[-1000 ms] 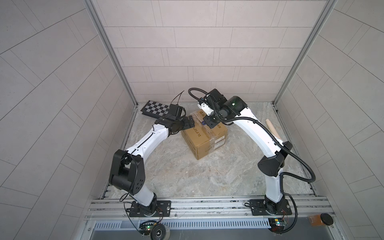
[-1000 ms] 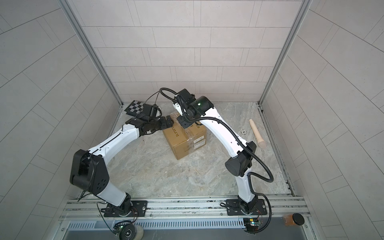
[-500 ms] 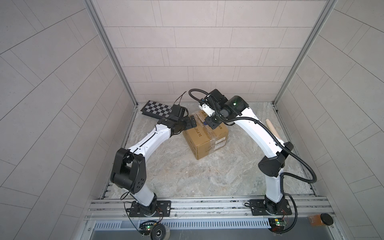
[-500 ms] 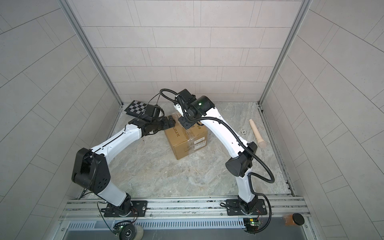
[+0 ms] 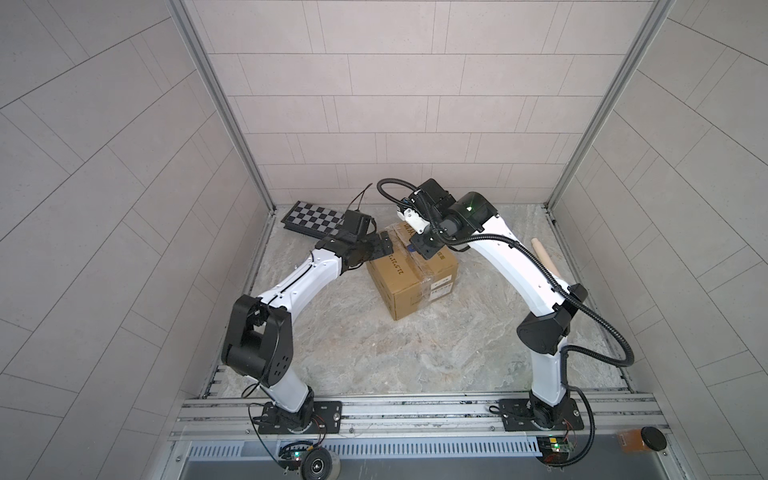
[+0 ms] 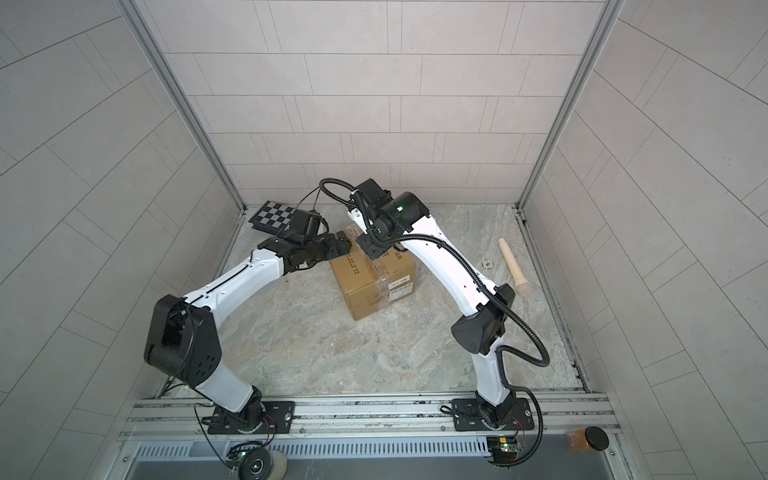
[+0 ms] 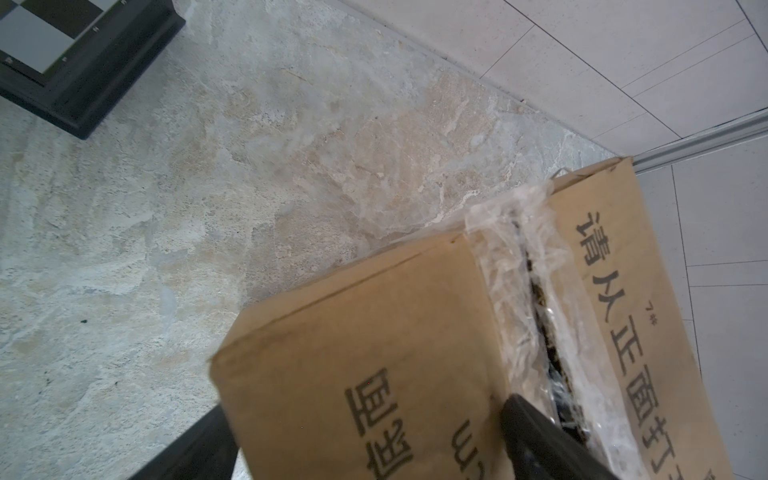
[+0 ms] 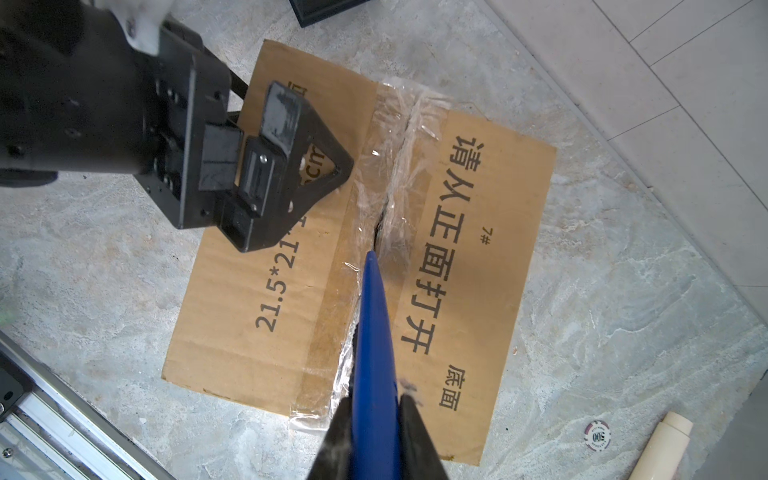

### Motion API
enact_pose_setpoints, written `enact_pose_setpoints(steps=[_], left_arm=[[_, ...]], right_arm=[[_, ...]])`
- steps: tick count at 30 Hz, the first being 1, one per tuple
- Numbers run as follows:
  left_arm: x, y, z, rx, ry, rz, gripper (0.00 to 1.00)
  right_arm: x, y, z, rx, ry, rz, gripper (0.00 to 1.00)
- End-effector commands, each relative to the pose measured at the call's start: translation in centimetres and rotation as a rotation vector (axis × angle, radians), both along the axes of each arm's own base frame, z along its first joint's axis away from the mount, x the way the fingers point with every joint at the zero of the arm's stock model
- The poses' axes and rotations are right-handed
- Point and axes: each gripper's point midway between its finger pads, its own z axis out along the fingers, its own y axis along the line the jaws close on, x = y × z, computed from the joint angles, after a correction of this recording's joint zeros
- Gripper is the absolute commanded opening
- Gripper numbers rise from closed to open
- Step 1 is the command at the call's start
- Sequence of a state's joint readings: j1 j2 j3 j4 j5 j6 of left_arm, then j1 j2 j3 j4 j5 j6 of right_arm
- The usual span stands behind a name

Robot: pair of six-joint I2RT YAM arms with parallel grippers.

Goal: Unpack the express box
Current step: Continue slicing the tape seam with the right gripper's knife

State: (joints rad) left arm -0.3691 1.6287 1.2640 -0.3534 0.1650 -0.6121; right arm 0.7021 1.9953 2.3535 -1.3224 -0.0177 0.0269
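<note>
Express box sits back-centre on the tabletop, so the wide-open left gripper should brace its edge while the right gripper, clamped on the blue cutter, slices shallow along the taped seam.

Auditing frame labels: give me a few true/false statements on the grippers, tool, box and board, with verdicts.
1. Right gripper is shut on a blue pointed tool. True.
2. The tool's tip is at the taped seam of the express box. True.
3. Left gripper is shut, clear of the box. False: open, one finger over the box's top, one beside its side.
4. The chequered board lies on the box. False: it lies on the floor, apart from it.
</note>
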Motion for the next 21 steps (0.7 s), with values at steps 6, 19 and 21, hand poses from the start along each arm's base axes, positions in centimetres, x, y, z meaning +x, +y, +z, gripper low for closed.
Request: enact_pose_setpoints(steps=[6,19,21], left_arm=[[-2.8,2.7,-7.0,0.142,0.215,0.037,1.00],[-3.4,5.3,-8.9,0.196,0.264,0.112,0.99],[-3.3,5.3,-9.0,0.196,0.265,0.111,0.99]], right_arm=[[-0.6,2.4,0.0,0.059,0.027,0.075,0.00],[-3.7,-3.0,4.6,0.036,-0.008,0.016,0.00],[-4.1,-2.9,4.1,0.035,0.011,0.023,0.00]])
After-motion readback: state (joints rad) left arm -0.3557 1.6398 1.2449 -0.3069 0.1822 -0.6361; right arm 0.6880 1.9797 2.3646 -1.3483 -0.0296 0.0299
